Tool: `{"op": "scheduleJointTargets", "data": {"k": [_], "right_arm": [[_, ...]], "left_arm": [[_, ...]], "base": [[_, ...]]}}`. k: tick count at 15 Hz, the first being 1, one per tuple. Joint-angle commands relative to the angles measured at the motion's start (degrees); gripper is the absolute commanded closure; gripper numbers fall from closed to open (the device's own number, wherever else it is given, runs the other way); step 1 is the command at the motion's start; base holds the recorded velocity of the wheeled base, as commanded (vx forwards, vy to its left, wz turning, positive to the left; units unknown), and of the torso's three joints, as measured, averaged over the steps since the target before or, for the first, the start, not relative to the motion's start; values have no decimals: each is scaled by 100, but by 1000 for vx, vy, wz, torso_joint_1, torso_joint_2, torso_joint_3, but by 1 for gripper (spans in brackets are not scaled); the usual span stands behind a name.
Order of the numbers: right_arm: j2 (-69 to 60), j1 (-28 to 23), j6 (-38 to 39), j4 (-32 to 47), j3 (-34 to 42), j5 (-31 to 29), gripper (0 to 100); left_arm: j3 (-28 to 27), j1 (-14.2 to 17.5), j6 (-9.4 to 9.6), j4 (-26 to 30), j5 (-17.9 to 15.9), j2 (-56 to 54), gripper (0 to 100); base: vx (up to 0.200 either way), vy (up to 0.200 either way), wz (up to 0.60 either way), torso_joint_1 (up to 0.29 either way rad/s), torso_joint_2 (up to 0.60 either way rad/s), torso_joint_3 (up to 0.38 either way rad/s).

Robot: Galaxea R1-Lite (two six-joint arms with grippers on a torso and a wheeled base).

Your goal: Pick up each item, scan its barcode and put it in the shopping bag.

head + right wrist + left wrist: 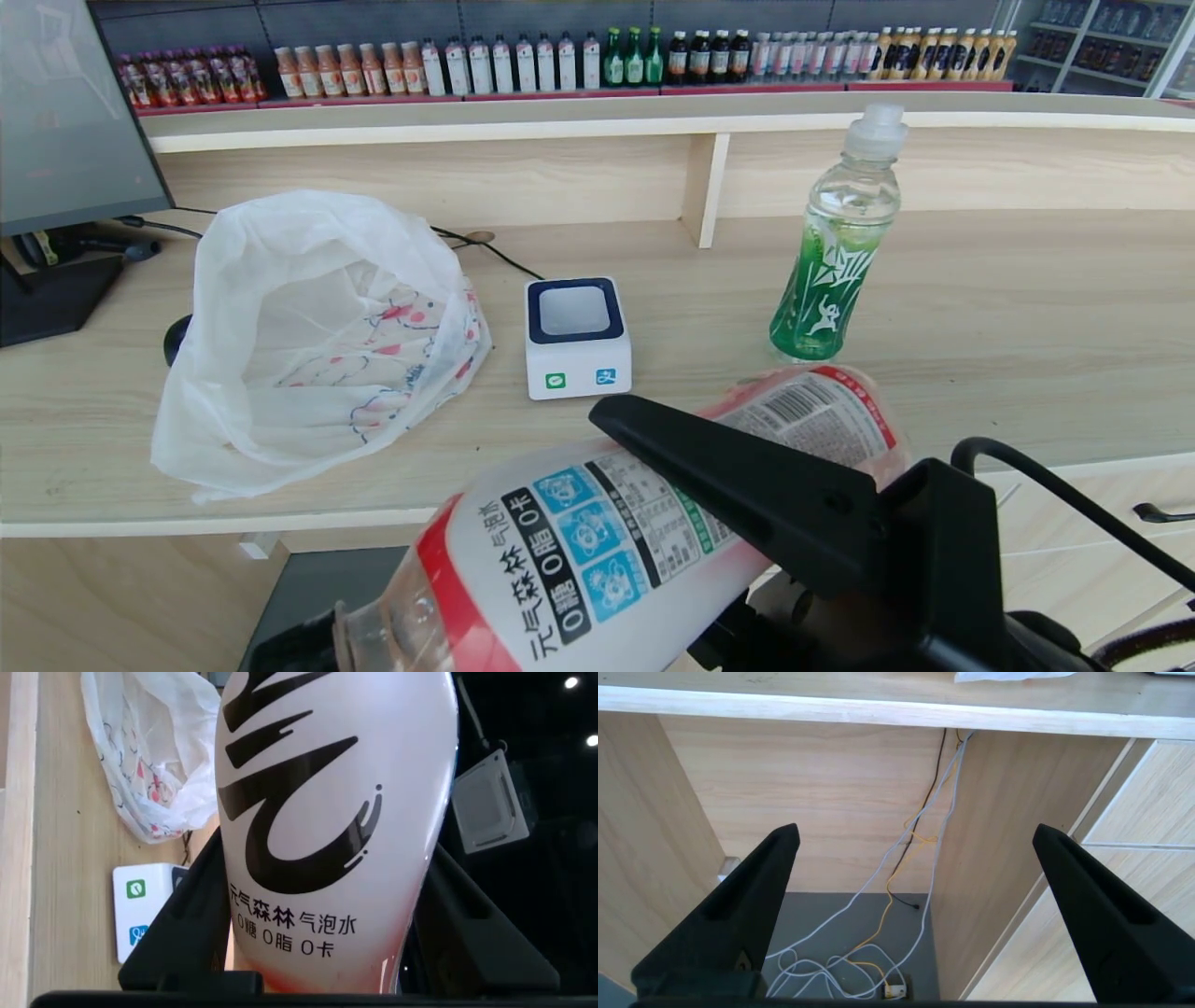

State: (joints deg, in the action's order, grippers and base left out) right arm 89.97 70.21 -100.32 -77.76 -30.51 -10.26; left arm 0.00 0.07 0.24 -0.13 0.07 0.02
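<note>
My right gripper (672, 509) is shut on a large bottle with a white and red label (597, 541). It holds the bottle on its side, close in front of the counter edge, with the barcode end (803, 406) toward the counter. In the right wrist view the bottle (336, 812) sits between the gripper's (327, 952) two black fingers. A white scanner box (577, 336) stands mid-counter, with the open white shopping bag (317, 336) to its left. A green bottle (836, 252) stands upright to its right. My left gripper (915, 840) hangs open below the counter, holding nothing.
A monitor (65, 112) stands at the counter's back left, and a black mouse (175, 338) lies behind the bag. A raised wooden ledge (709, 177) runs along the back. Behind it are shelves of bottles (560, 61). Loose cables (878, 952) hang under the counter.
</note>
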Motion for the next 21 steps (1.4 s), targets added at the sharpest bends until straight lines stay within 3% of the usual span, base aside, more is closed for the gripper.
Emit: {"op": "scheduleJointTargets", "data": {"k": [1, 9, 13, 17, 21], "right_arm": [[-14, 2, 3, -2, 2, -2, 100], [-23, 2, 135, -20, 54, -19, 100], [-23, -7, 1348, -46, 335, -46, 100], [-155, -24, 3185, -46, 661, -55, 100], [-893, -139, 3879, 42, 986, -63, 100]], "left_arm": [[0, 1, 2, -4, 1, -2, 0], [0, 1, 2, -4, 1, -2, 0], [0, 1, 2, -4, 1, -2, 0], [0, 1, 2, -4, 1, -2, 0], [0, 1, 2, -4, 1, -2, 0]], "base": [[0, 0, 0, 0, 0, 0], [0, 0, 0, 0, 0, 0], [0, 0, 0, 0, 0, 0], [0, 0, 0, 0, 0, 0], [0, 0, 0, 0, 0, 0]]}}
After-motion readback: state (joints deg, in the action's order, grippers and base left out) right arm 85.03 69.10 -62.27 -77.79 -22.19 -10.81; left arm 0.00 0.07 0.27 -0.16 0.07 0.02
